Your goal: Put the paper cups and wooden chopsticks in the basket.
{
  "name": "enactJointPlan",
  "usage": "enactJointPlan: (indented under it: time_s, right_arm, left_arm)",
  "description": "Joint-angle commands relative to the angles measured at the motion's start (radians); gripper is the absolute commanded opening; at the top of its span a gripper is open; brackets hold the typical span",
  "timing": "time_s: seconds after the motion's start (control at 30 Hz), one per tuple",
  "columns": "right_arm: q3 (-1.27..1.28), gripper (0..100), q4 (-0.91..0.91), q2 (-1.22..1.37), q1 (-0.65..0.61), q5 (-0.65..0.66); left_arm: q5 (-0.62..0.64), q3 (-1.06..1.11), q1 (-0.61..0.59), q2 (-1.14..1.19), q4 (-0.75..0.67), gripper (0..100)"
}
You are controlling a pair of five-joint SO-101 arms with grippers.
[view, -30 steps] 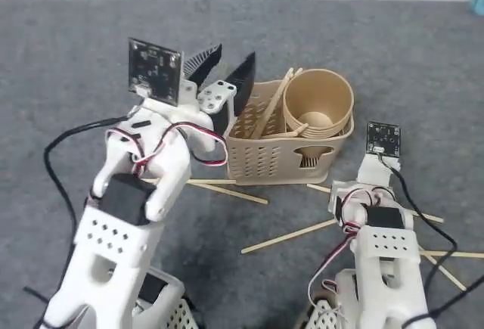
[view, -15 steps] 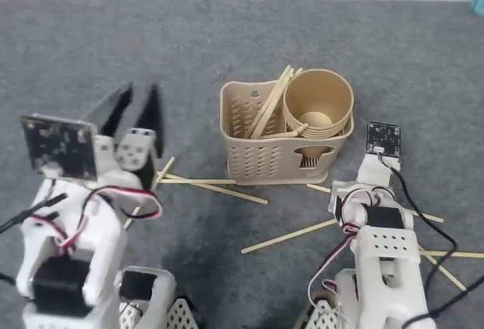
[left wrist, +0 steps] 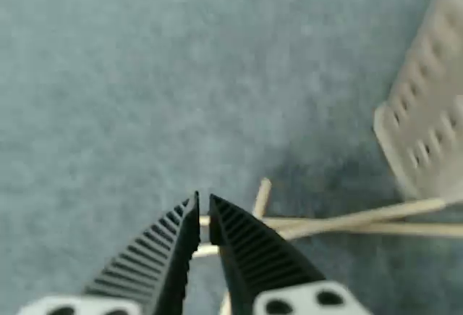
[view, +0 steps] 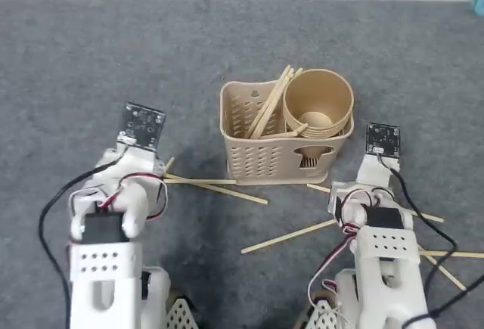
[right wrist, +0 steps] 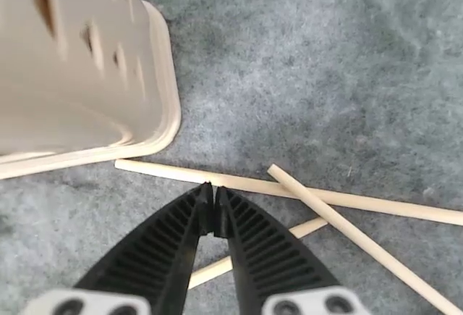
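The basket (view: 283,155) stands upright on the grey mat (view: 113,64), a little beyond the two arms and between them; the paper cups (view: 318,102) sit nested together in its right half, and a few chopsticks (view: 271,104) lean tilted in its left half, their tops above the rim. Loose chopsticks (view: 219,187) lie flat on the mat just in front of the basket's left corner; another chopstick (view: 287,237) lies slanted between the arms; more sticks (view: 446,254) lie beside the right arm (view: 382,238). The left arm (view: 113,215) sits folded, well apart from the basket; the left gripper (left wrist: 203,203) has its jaws drawn to a narrow slit, holding nothing, above the crossed sticks, with the basket's perforated wall off to one side. The right gripper (right wrist: 214,192) has its tips pressed together, empty, over a stick lying near the basket's rounded corner; two other sticks cross just beside it.
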Motion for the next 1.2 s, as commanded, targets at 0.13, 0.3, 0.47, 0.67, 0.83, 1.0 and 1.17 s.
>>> enactJointPlan:
  time_s: [0.13,0.3,0.47,0.67,0.83,1.0,1.17]
  right_arm:
    - [0.009,2.6,-0.018,-0.002,-0.007,0.018]
    - [0.009,2.6,-0.018,-0.002,-0.007,0.018]
    - [0.009,2.6,-0.018,-0.002,-0.007,0.018]
    - [0.009,2.6,-0.018,-0.002,-0.007,0.020]
    - [0.009,2.6,-0.018,-0.002,-0.007,0.020]
    - [0.009,2.6,-0.018,-0.002,-0.007,0.020]
    - [0.009,2.6,-0.018,-0.002,-0.007,0.020]
  left_arm:
    - [-0.040,-0.024,0.063,0.210,-0.057,14]
    - [-0.043,-0.124,0.061,0.396,-0.064,14]
    - [-0.048,-0.225,0.055,0.586,-0.072,14]
    - [-0.066,-0.302,0.055,0.786,-0.135,14]
    - [-0.106,-0.325,0.051,0.907,-0.199,14]
    - [-0.107,-0.341,0.015,0.962,-0.239,14]
    - [-0.109,-0.340,0.011,0.970,-0.244,14]
